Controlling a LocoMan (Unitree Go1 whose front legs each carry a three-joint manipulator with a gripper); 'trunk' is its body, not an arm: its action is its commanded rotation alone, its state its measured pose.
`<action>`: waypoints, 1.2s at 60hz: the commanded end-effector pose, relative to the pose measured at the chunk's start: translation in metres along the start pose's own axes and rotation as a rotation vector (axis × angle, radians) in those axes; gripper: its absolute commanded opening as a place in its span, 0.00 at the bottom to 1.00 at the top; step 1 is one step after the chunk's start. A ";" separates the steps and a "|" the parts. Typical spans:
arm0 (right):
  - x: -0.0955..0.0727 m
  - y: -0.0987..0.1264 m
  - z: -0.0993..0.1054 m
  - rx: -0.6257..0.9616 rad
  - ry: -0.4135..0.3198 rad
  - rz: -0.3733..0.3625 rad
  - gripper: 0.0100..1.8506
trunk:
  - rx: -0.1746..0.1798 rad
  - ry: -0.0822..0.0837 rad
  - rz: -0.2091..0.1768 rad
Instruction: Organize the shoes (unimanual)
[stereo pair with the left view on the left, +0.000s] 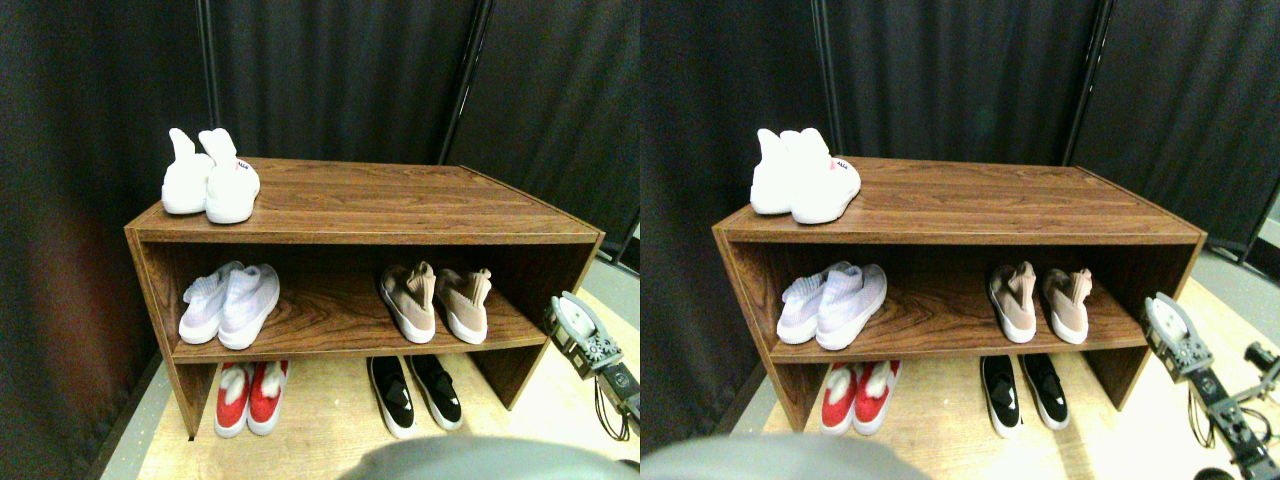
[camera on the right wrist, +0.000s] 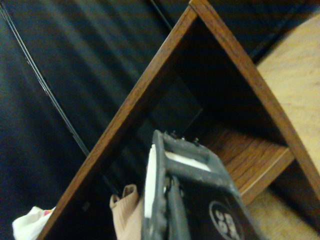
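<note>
**Inspector:** Report the shelf unit (stereo pair with the left view on the left: 370, 225).

**Assistant:** Dark wood-grain laminate, box-shaped, with one middle shelf (stereo pair with the left view on the left: 345, 318); it stands on a pale wooden floor (stereo pair with the left view on the left: 330, 430) before black curtains (stereo pair with the left view on the left: 340, 75).

**Inspector:** Footwear count?

**Assistant:** Five pairs, ten shoes. On top, at the left end: one all-white pair (stereo pair with the left view on the left: 210, 180) with tall collars. On the middle shelf: a pale lilac-white knit pair (stereo pair with the left view on the left: 230, 305) at the left, and the beige shoes (stereo pair with the left view on the left: 437, 300) at the right, knit with ribbed collars and thick white soles, side by side, toes outward. On the floor beneath: a red-and-white pair (stereo pair with the left view on the left: 250, 397) and a black pair (stereo pair with the left view on the left: 415, 392) with white soles.

**Inspector:** The hand?

**Assistant:** The right hand (stereo pair with the left view on the left: 575, 322), dark metal with a pale pad, hangs just outside the unit's right end, holding nothing. Whether its jaws are apart or together cannot be told. A beige ribbed collar (camera on the right wrist: 127, 212) shows in the wrist view.
</note>
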 end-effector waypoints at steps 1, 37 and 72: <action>0.014 -0.002 0.007 -0.049 -0.011 0.023 0.03 | -0.029 0.006 0.002; 0.085 -0.062 -0.020 0.025 -0.121 -0.248 0.03 | -0.044 -0.012 0.018; 0.082 -0.073 -0.046 0.055 -0.130 -0.329 0.03 | -0.084 -0.002 0.071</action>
